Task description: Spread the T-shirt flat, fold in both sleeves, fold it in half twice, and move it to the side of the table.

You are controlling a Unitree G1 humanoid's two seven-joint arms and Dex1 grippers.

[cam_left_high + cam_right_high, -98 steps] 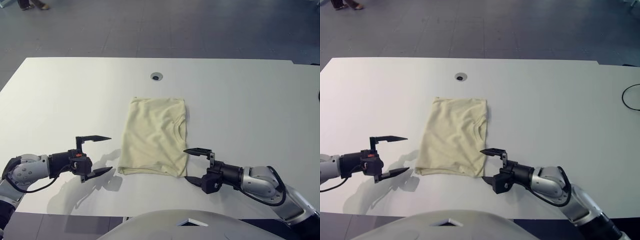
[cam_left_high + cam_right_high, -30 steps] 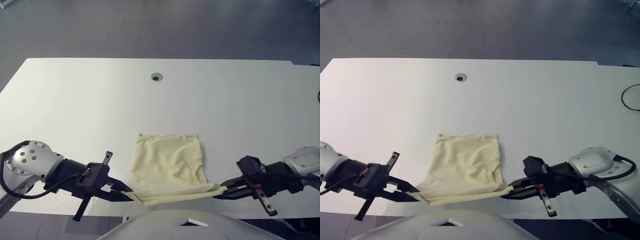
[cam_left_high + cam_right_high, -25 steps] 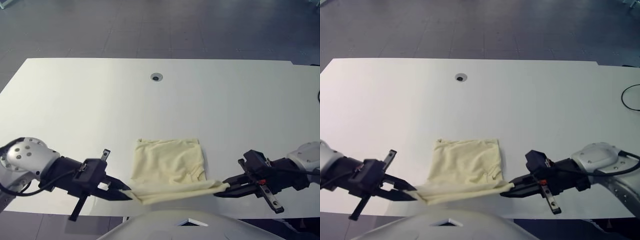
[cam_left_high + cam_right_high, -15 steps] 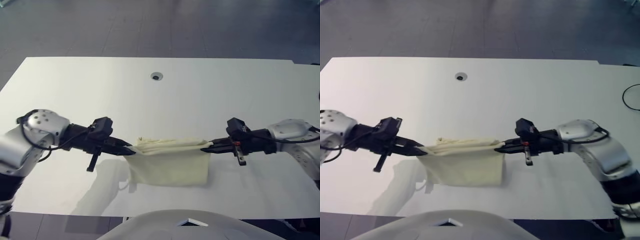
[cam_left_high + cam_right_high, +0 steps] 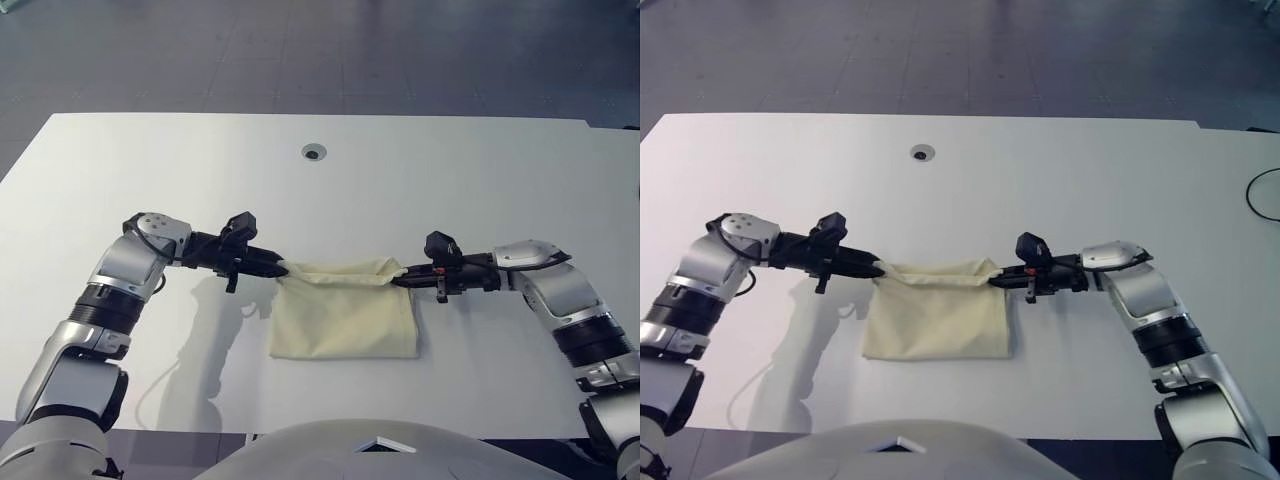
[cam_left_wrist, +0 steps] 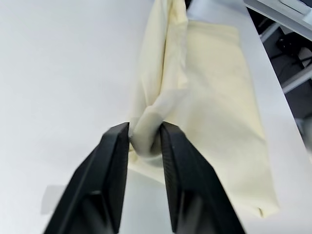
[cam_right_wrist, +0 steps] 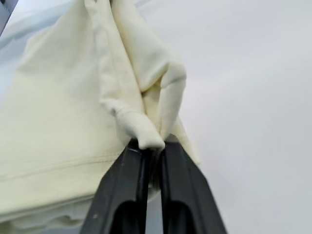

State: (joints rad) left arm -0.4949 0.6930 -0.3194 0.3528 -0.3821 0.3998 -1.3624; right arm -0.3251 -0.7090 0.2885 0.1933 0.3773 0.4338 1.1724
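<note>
A white table (image 5: 480,180) fills most of the head views, with grey tiled floor (image 5: 300,50) beyond its far edge. A small round hole (image 5: 314,152) sits in the tabletop at twelve o'clock from the pale yellow T-shirt (image 5: 345,320). A black cable (image 5: 1248,196) loops in at three o'clock, on the white tabletop.

The T-shirt lies folded into a compact rectangle near the middle of the table, toward its near edge. Its far edge is pulled taut between the two arms. The left gripper (image 5: 280,268) pinches the shirt's ten o'clock corner, its fingers closed tight on a bunched fold of cloth. The right gripper (image 5: 400,276) clamps the two o'clock corner the same way.

The sleeves and collar are tucked out of sight inside the fold, and the number of layers is hard to make out. The table's near corners and the cable loop are cut off by the frame.

One table, one hole, one cable, one T-shirt, two grippers.
</note>
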